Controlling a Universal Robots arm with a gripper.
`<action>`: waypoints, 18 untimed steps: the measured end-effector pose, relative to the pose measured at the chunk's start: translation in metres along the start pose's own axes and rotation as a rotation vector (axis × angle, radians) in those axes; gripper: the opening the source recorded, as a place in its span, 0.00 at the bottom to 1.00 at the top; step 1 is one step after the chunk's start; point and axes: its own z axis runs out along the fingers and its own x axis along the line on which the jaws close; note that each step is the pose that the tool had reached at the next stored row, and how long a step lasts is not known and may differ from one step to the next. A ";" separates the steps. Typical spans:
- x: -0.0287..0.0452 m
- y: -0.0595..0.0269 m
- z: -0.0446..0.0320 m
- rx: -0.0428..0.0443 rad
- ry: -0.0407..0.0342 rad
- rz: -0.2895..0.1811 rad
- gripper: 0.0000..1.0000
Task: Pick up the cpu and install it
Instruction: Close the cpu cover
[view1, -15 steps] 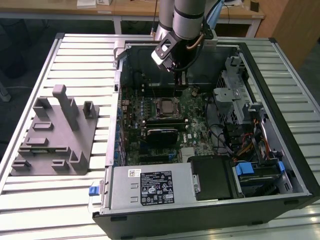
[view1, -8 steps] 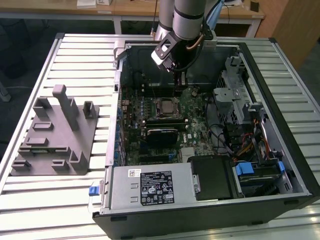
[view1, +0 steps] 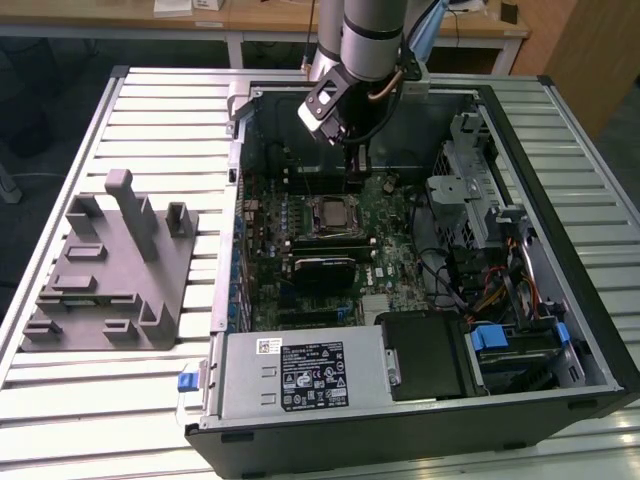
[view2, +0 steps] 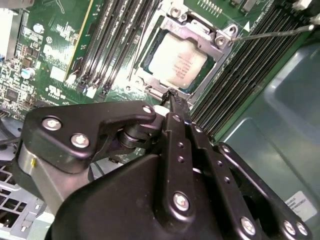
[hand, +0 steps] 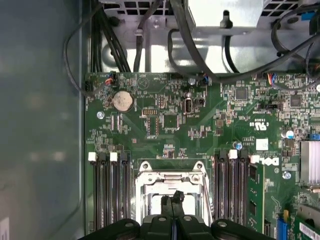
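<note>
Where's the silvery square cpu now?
In the second wrist view, the silvery square cpu sits in the metal-framed socket between black memory slots, just past the gripper.

looks like a robotics lab, open pc tower (view1: 400, 432) on slatted metal bench (view1: 150, 100), wooden desks (view1: 262, 14) at 12 o'clock, grey fixture (view1: 110, 270) at 9

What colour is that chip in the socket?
The cpu is silvery-beige; the second wrist view shows it best.

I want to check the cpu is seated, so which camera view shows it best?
The second wrist view: the cpu lies in the socket, its pale top in sight beyond the gripper. The exterior view shows it small, on the motherboard. In the first wrist view the gripper covers part of it.
</note>
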 end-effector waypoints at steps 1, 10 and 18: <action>0.0000 -0.0016 0.0002 -0.0009 0.0001 0.000 0.11; -0.0002 -0.0117 0.0053 -0.0058 0.0002 0.000 0.11; -0.0002 -0.0206 0.0100 -0.0085 0.0019 0.000 0.11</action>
